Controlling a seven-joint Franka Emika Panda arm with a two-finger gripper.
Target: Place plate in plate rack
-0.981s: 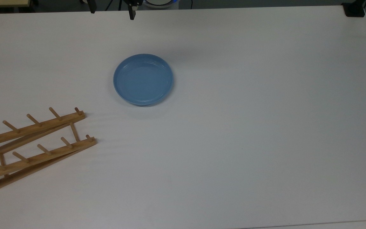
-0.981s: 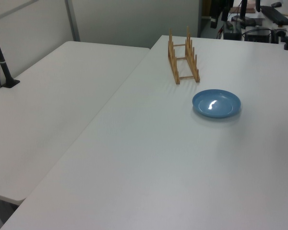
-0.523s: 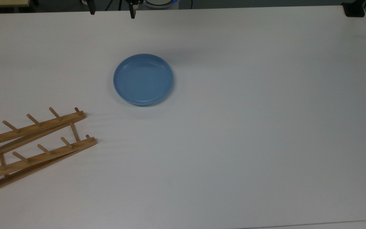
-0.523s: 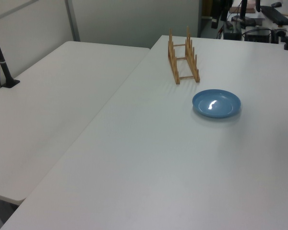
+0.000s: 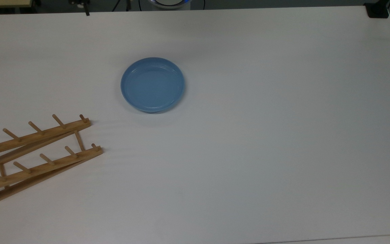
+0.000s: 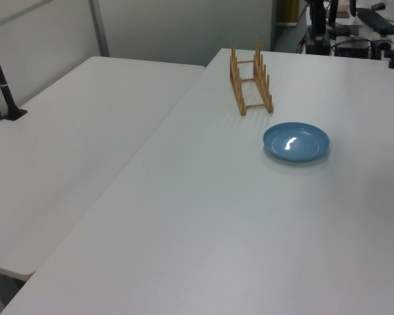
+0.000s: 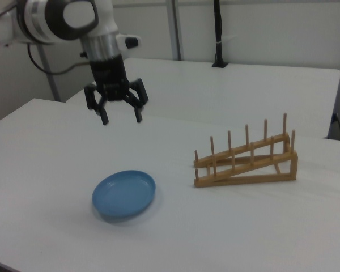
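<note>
The plate (image 5: 152, 84) is seen lying flat, rim up, on the white table (image 5: 266, 135), well apart from the plate rack (image 5: 34, 154), which stands near the top view's left edge with its pegs unoccupied. In the right view the hand (image 7: 122, 115) is held in the air above the table, beyond the plate (image 7: 124, 194) and to the right view's left of the plate rack (image 7: 246, 160); its fingers are spread wide and nothing is gripped. No object lies between plate and rack. A second white table (image 6: 65, 144) adjoins on the left view's left, carrying a black clamped post (image 6: 1, 79). Grey partition walls are seen behind.
</note>
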